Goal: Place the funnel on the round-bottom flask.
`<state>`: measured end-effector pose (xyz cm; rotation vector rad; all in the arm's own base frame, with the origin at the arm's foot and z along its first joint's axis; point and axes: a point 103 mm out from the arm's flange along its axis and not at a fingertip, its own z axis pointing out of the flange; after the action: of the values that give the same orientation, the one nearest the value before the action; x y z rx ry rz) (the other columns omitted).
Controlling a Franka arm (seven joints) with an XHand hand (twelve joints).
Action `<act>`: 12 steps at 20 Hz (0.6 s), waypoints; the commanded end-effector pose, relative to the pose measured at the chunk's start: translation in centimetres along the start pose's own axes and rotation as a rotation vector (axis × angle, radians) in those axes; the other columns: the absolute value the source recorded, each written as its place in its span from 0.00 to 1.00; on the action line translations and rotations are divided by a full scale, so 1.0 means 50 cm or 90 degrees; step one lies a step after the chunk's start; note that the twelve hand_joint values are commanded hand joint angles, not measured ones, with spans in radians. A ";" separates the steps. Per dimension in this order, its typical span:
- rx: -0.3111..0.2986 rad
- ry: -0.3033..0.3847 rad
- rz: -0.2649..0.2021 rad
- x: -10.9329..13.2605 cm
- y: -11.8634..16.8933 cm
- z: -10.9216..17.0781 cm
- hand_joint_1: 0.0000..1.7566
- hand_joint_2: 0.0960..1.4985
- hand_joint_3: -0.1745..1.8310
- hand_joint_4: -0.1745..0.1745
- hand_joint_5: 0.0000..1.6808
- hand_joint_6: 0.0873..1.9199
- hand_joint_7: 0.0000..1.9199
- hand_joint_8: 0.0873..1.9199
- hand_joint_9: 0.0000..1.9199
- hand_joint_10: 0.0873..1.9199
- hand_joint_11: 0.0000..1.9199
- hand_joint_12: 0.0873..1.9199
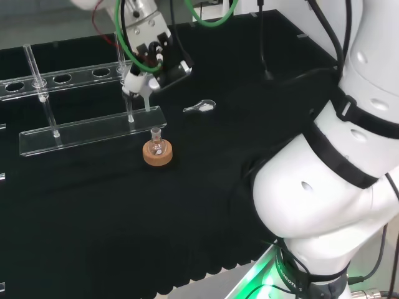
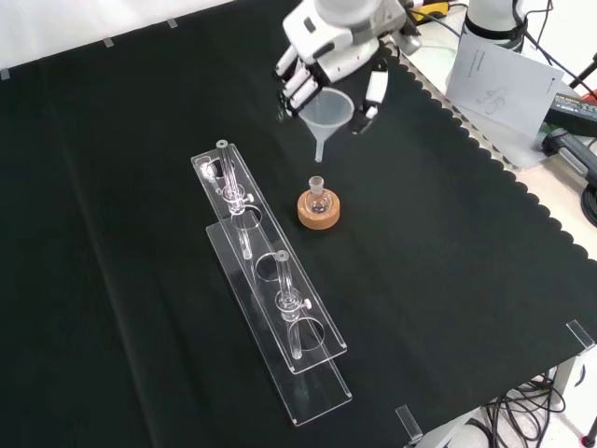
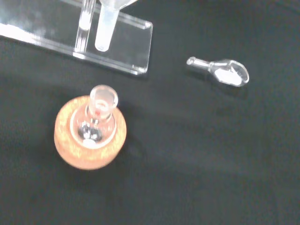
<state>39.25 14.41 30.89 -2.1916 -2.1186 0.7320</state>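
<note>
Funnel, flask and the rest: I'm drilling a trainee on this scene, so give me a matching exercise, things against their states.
Things:
1. funnel
2. round-bottom flask
3. cork ring
4. clear scoop

States:
A. lying alone on the cloth
B. held in the hand, above the bench
C. under the flask
D. upright, neck open

Pairs: 1-B, 2-D, 3-C, 4-A

A matt black cloth with a scalloped edge (image 2: 448, 280) covers the bench. The small round-bottom flask of clear, glossy glass (image 3: 96, 123) sits in a tan cork ring with a rough, grainy face (image 3: 65, 150). The translucent, frosted plastic funnel (image 2: 328, 114) looks smooth. The clear acrylic rack (image 2: 280, 308) shines, as does the small clear scoop (image 3: 227, 73). The hand of smooth white and black plastic (image 2: 322, 42) is glossy.
</note>
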 end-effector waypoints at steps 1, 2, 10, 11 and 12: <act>0.028 -0.048 -0.009 0.044 0.027 0.079 0.39 0.53 0.35 0.28 0.35 0.00 0.35 0.41 0.56 0.39 0.29 0.65; 0.028 -0.046 -0.009 0.044 0.028 0.080 0.39 0.53 0.35 0.28 0.35 0.00 0.35 0.41 0.56 0.39 0.29 0.65; 0.029 -0.046 -0.008 0.045 0.033 0.086 0.39 0.53 0.35 0.28 0.35 0.00 0.35 0.41 0.56 0.39 0.29 0.65; 0.028 -0.047 -0.009 0.046 0.034 0.086 0.39 0.53 0.35 0.28 0.35 0.00 0.35 0.41 0.56 0.39 0.29 0.64; 0.028 -0.048 -0.009 0.046 0.034 0.086 0.39 0.53 0.35 0.28 0.35 0.00 0.35 0.41 0.56 0.39 0.29 0.64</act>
<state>39.28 14.94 30.17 -2.2200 -2.1388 0.7809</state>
